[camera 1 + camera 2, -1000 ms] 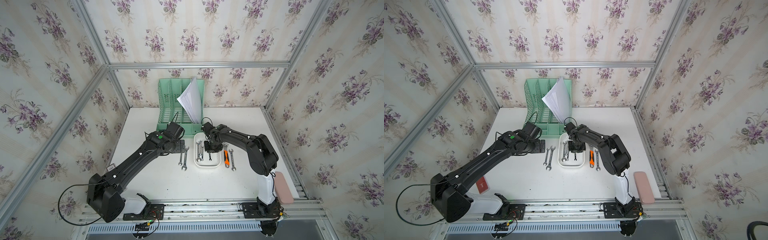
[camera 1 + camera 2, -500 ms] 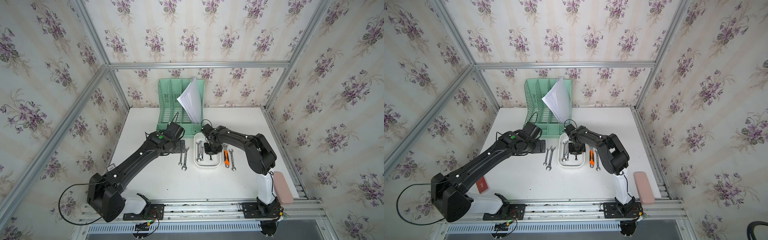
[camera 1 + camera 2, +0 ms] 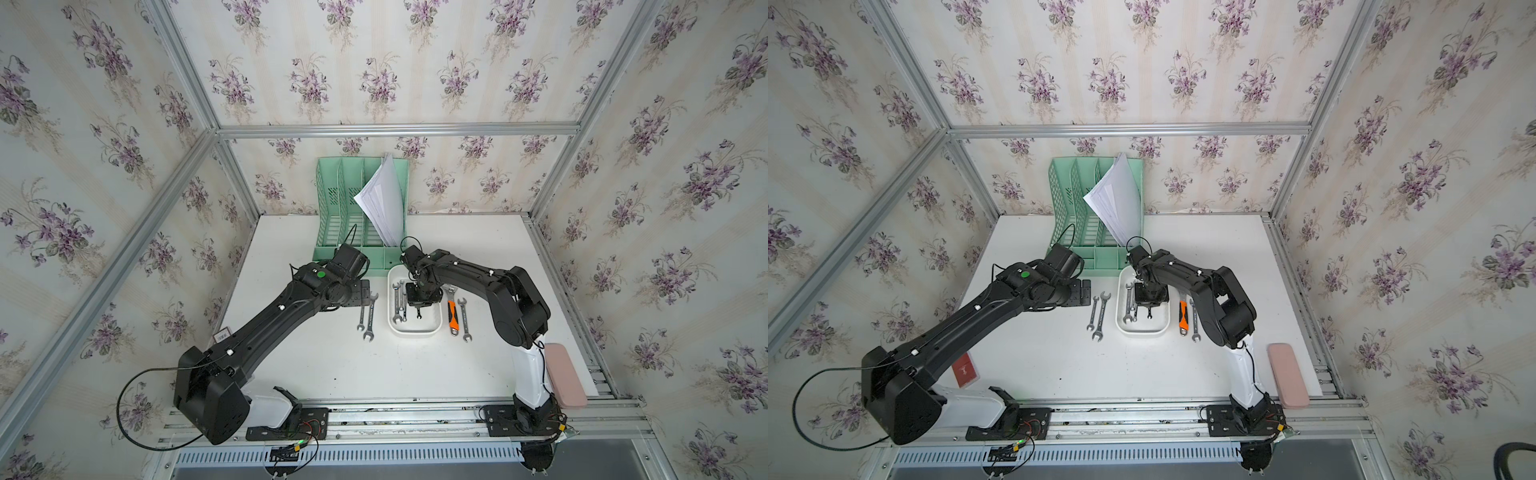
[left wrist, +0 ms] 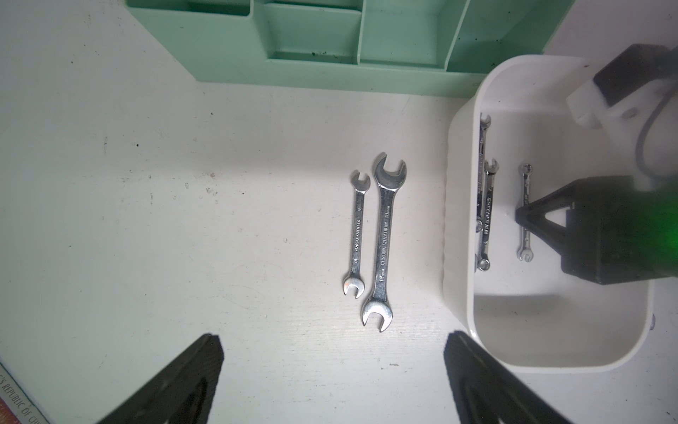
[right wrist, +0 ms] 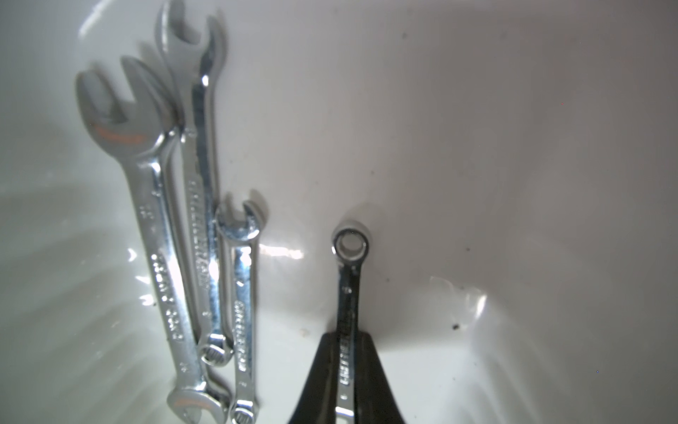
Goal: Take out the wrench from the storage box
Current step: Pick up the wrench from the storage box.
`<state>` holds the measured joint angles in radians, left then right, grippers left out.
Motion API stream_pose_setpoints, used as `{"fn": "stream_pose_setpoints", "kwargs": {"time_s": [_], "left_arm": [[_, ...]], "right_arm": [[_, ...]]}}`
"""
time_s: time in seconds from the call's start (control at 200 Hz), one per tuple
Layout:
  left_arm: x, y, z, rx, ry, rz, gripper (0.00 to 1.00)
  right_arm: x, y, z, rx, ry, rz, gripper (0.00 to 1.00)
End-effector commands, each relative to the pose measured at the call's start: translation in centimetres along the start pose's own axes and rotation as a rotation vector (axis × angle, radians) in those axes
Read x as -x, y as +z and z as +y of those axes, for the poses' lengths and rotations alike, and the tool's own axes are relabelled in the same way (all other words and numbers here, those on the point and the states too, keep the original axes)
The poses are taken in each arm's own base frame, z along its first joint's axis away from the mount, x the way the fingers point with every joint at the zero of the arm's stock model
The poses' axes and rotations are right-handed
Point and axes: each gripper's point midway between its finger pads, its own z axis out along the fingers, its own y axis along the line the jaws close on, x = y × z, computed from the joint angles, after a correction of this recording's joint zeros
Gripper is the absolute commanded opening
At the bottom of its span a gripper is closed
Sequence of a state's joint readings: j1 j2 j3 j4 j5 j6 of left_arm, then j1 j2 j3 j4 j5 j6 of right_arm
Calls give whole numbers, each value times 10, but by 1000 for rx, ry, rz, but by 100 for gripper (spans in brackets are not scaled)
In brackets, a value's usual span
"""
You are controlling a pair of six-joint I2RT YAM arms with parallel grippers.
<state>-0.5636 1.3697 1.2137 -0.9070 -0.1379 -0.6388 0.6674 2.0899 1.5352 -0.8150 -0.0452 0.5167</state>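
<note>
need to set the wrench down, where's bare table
Free: white table in front of the shallow white plastic tray; far corner right of the green slotted file organizer. Crowded: silver wrench pair left of tray, orange-handled wrench right.

Floral wallpaper walls, white tabletop

Left in the storage box, three wrenches crowd my right pincer; its right half and the near worktop lie open.
</note>
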Motion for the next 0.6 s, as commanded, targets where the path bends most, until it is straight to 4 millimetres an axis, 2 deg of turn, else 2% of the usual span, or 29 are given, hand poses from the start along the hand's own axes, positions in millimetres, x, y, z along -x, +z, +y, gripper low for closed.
{"fn": "stream_pose_setpoints", "kwargs": {"time_s": [0.0, 0.225, 0.405, 0.594], "left_arm": [[1, -1, 2, 4, -7, -11, 99], [2, -2, 1, 4, -5, -14, 99], [2, -3, 2, 6, -3, -14, 99], [4, -4, 2, 5, -1, -18, 99]], "right_arm": [[1, -6, -1, -12, -10, -1, 3], [10, -25, 1, -14, -19, -35, 3], [19, -49, -1, -13, -21, -75, 3], [26, -83, -22, -21, 4, -126, 2]]}}
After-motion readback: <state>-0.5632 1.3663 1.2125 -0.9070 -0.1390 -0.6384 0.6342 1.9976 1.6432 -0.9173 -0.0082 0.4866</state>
